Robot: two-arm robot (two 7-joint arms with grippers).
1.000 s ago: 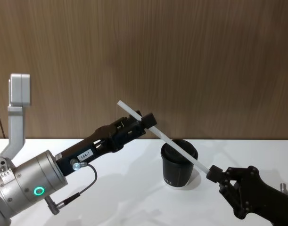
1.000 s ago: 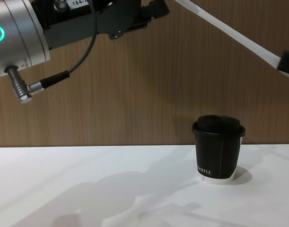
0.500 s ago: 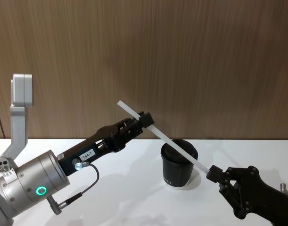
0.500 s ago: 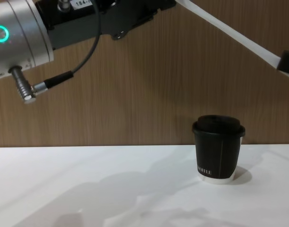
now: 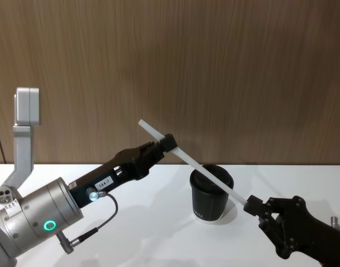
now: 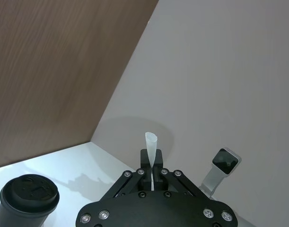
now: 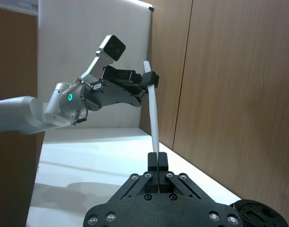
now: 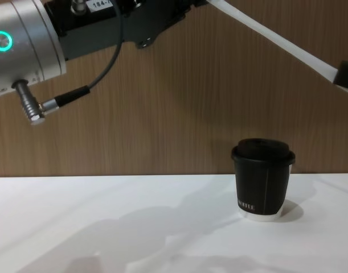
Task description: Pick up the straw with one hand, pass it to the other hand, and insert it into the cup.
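Fingers (image 6: 160,160) of the left gripper (image 5: 168,143), the long black one on the thick silver-grey arm with the glowing green ring, were pressed together on the long thin white straw (image 5: 193,163) a little below its upper end, with a short stub of tube poking out past them. Down at the other end the fingers (image 7: 162,161) of the right gripper (image 5: 250,207), the black angular blocky one, were pinched shut on the very tip, so both grippers had hold of the straw at once! It hung in the air above the white tabletop (image 8: 105,227), slanting down from its high end over the middle towards the right edge. In the chest view it ran well above the small black paper cup (image 8: 263,182) and clear of it. That cup, with its black domed lid, white base rim and small white lettering, stood upright on the tabletop, right of the middle and nearer the far edge, in front of the brown wooden wall (image 5: 214,67).
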